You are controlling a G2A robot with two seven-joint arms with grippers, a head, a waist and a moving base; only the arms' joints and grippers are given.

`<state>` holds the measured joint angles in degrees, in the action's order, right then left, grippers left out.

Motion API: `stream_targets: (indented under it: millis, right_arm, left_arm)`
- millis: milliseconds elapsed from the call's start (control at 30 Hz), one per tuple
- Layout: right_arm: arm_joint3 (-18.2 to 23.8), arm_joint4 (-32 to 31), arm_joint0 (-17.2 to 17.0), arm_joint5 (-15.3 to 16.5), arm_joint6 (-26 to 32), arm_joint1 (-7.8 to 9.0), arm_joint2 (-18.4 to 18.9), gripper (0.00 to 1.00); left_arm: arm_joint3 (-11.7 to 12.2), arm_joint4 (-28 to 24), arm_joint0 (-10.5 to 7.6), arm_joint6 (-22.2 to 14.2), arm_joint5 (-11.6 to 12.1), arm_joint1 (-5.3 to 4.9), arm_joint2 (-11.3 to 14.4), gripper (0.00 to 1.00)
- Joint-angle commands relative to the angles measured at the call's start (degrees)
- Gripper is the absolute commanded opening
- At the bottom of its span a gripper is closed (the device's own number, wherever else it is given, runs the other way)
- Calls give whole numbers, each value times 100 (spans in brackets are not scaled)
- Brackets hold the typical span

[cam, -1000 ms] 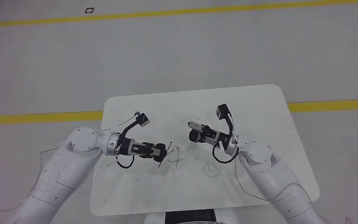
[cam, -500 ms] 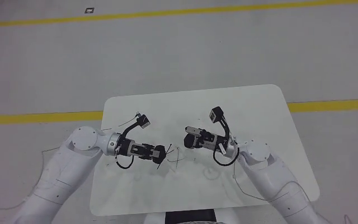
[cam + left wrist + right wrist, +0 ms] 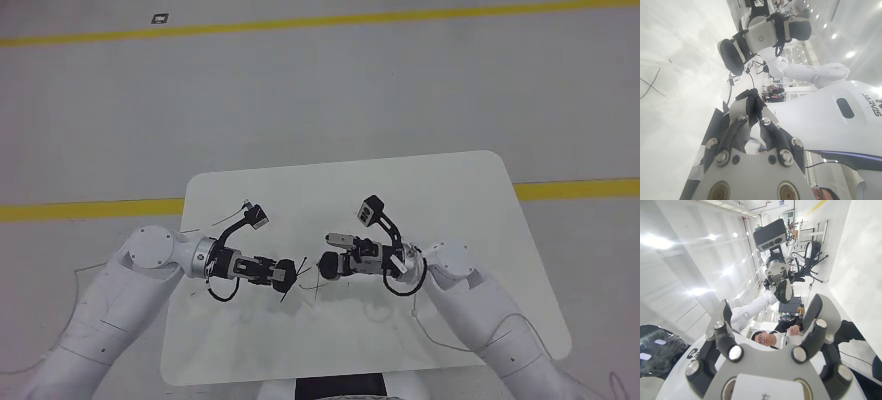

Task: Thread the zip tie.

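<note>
A thin black zip tie [image 3: 296, 268] sticks out slantwise from my left gripper [image 3: 287, 270], which is shut on it high above the white table [image 3: 450, 200]. In the left wrist view the left gripper [image 3: 751, 94] has its dark pads pressed together, and the tie itself is hard to make out. My right gripper [image 3: 325, 266] faces it from close by, open, with nothing between its fingers. The right wrist view has the right gripper [image 3: 770, 309] spread wide and the left gripper [image 3: 783, 292] straight ahead. Thin dark crossing lines [image 3: 316, 285] [image 3: 651, 87] lie on the table below the two grippers.
The table's rounded front edge lies near both arms. The far half of the tabletop is bare white. Yellow floor stripes [image 3: 300, 22] run beyond the table.
My right gripper has moved left across the table, closing most of the gap to the left gripper. The left gripper has stayed almost still with the tie.
</note>
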<state>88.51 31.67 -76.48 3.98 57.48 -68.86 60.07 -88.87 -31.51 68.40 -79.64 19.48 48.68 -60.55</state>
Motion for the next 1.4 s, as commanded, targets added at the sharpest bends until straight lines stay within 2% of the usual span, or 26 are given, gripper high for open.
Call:
stream_targets:
  millis: [0,200,667,700,733,800,867,1100,1267,1367]
  right_arm:
    - [37,-21,36,-15,-130,-15,-57,100]
    - [-104,55,174,72,-342,-69,-207,100]
    - [-110,-1,113,1,-442,-67,-256,100]
    - [-126,9,115,5,-433,-66,-252,88]
    - [-139,15,117,11,-427,-65,-249,49]
    - [-153,31,121,24,-419,-65,-248,41]
    - [-158,45,129,36,-410,-65,-250,26]
    - [-197,57,187,45,-377,-78,-316,6]
    - [-264,64,222,59,-352,-88,-363,1]
    - [-288,62,231,64,-344,-90,-378,2]
  left_arm:
    - [0,0,0,0,0,0,0,0]
    - [0,0,0,0,0,0,0,0]
    - [0,0,0,0,0,0,0,0]
    - [0,0,0,0,0,0,0,0]
    - [0,0,0,0,0,0,0,0]
    - [0,0,0,0,0,0,0,0]
    - [0,0,0,0,0,0,0,0]
    - [0,0,0,0,0,0,0,0]
    - [0,0,0,0,0,0,0,0]
    - [0,0,0,0,0,0,0,0]
